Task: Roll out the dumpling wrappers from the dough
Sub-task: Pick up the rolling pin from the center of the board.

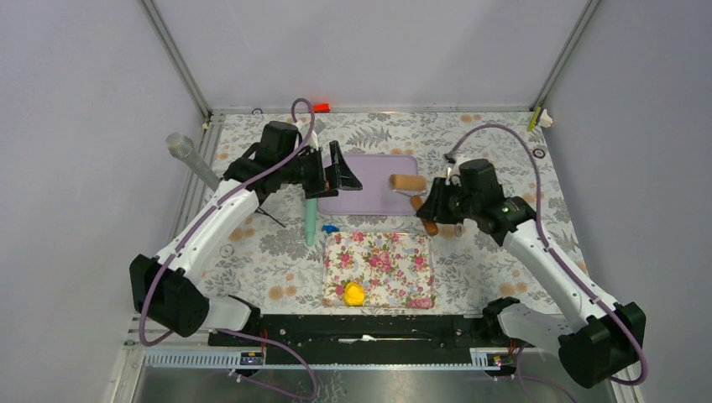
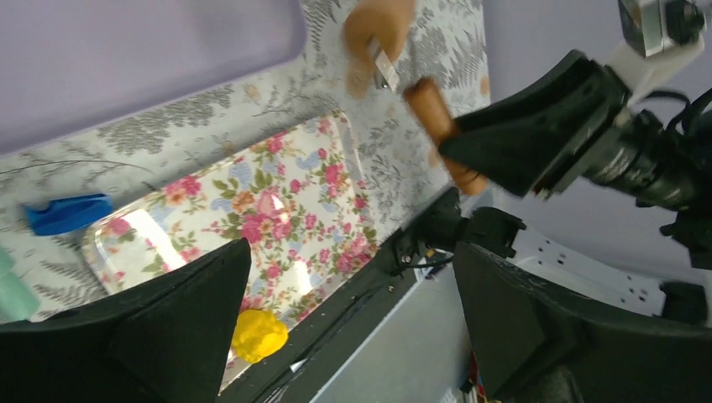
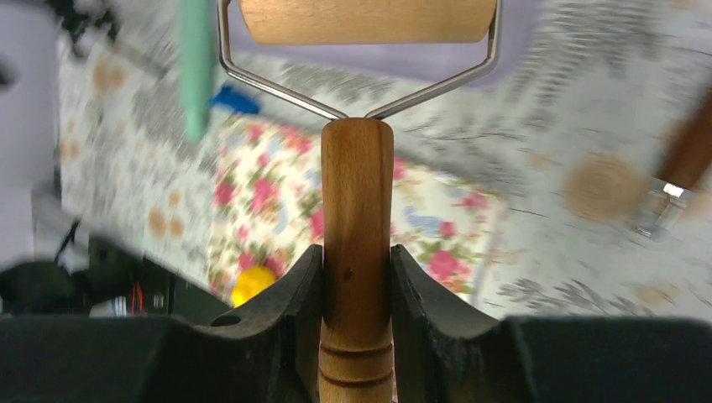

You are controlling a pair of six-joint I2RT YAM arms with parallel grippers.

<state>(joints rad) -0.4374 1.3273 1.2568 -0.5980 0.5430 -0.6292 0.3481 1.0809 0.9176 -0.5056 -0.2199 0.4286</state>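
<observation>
Bench [image 1: 495,151]: you have a flat grey leaf-print cover, with plain grey walls around it.
Boards: a smooth lavender board [image 1: 369,197] at the far side, and a glossy floral tray [image 1: 395,252] nearer the arm bases.
Dough [image 1: 354,294]: a soft yellow lump at the tray's near edge.
Left end effector [image 1: 334,174]: spread wide, empty.
Right end effector [image 3: 357,269]: clamped on the wooden roller [image 3: 368,18] by its turned handle.

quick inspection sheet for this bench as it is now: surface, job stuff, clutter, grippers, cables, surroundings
surface: leaf-print cloth, lavender mat, floral tray
job's things: yellow dough, a lump at the tray's near edge; wooden roller at the mat's right edge; wrappers nothing seen
clutter: teal stick, blue piece, red piece, clear tube
grippers: left gripper open, empty; right gripper shut on the roller's handle
cables: purple cable looped along each arm
surroundings: grey walls, metal frame posts
</observation>
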